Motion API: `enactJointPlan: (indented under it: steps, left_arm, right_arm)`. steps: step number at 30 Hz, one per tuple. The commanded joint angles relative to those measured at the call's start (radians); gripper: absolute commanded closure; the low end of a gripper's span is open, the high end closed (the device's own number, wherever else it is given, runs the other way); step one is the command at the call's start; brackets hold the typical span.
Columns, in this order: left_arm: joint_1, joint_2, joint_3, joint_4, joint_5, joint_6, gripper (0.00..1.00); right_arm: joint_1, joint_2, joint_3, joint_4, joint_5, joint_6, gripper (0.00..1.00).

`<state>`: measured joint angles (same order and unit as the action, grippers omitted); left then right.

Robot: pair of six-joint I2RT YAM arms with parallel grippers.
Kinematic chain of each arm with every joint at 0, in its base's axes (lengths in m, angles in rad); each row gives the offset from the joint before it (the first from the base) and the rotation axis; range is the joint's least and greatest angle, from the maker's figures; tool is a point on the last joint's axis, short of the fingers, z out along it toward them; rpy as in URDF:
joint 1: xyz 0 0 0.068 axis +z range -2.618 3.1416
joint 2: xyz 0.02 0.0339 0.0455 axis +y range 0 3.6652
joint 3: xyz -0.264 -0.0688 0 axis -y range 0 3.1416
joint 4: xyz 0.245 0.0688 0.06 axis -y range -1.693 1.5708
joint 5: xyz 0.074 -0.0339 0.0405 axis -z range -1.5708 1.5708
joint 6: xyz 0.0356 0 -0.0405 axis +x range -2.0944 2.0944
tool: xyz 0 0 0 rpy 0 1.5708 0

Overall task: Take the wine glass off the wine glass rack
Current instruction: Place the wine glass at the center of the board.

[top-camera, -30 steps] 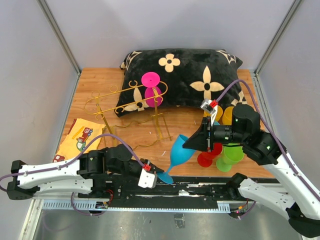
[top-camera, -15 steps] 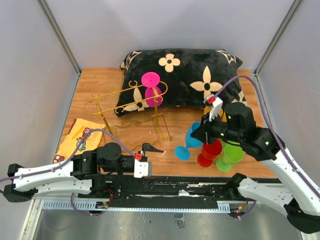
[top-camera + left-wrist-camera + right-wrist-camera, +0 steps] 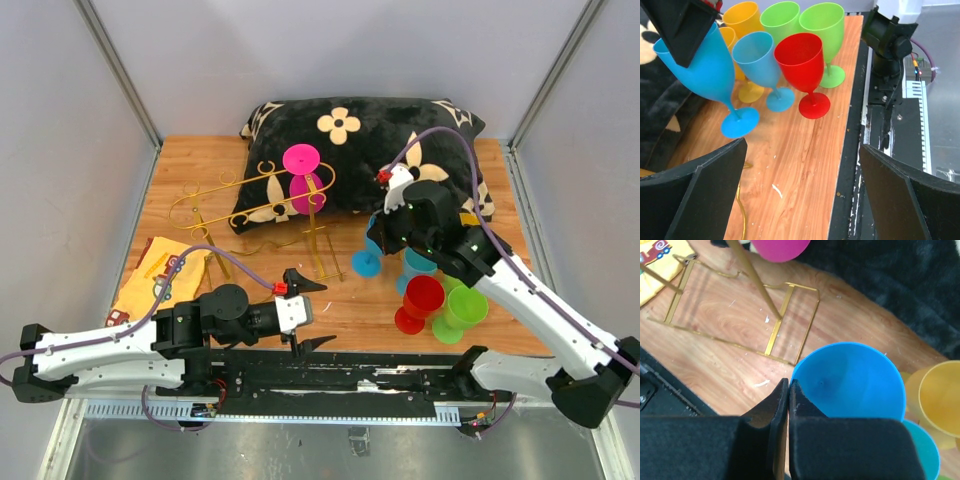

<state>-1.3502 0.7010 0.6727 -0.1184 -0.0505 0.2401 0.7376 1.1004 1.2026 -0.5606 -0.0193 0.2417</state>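
Observation:
The gold wire wine glass rack (image 3: 235,203) stands left of centre, with its foot frame (image 3: 740,335) in the right wrist view. A pink wine glass (image 3: 305,185) hangs on its right end. My right gripper (image 3: 388,222) is shut on the rim of a blue wine glass (image 3: 372,250), one finger inside the bowl (image 3: 850,382). The glass hangs tilted, its foot (image 3: 740,122) just above the wood beside the other glasses. My left gripper (image 3: 312,313) stands wide open near the front edge, and nothing lies between its fingers (image 3: 705,195).
Red (image 3: 423,297), green (image 3: 465,307), light blue (image 3: 415,263) and yellow (image 3: 465,218) wine glasses stand clustered at the right. A black flowered pillow (image 3: 370,150) lies at the back. A yellow cloth (image 3: 160,275) lies front left. Grey walls close in both sides.
My left gripper let go of the blue glass's foot, opened wide and moved slightly toward the back. My right arm carried the blue glass away from the front edge, toward the pillow.

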Motion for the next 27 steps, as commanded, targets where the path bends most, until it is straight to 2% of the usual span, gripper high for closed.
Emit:
enactJointPlan:
  steps: [1, 6, 12, 16, 17, 21, 27]
  left_arm:
    - [0.003, -0.005, 0.016, 0.073, -0.086, -0.062, 0.0]
    - [0.002, -0.008, 0.023, 0.07, -0.155, -0.145, 0.0]
    - [0.003, -0.028, 0.033, 0.072, -0.176, -0.219, 0.0]
    - [0.003, -0.026, 0.066, 0.054, -0.25, -0.342, 0.0]
    - [0.003, -0.023, 0.081, 0.04, -0.265, -0.37, 0.0]
    - [0.003, 0.005, 0.177, -0.044, -0.315, -0.467, 0.0]
    - [0.003, 0.087, 0.377, -0.216, -0.303, -0.522, 0.0]
  right_arm:
    - [0.019, 0.079, -0.001, 0.119, 0.08, -0.042, 0.99]
    - [0.018, 0.158, 0.0, 0.199, 0.198, -0.068, 0.99]
    - [0.015, 0.262, -0.002, 0.251, 0.205, -0.088, 0.99]
    - [0.01, 0.314, -0.006, 0.245, 0.269, -0.054, 0.98]
    - [0.007, 0.316, -0.017, 0.25, 0.303, -0.032, 0.98]
    - [0.0, 0.308, -0.089, 0.353, 0.242, -0.018, 0.97]
    - [-0.001, 0.351, -0.039, 0.263, 0.237, -0.014, 0.89]
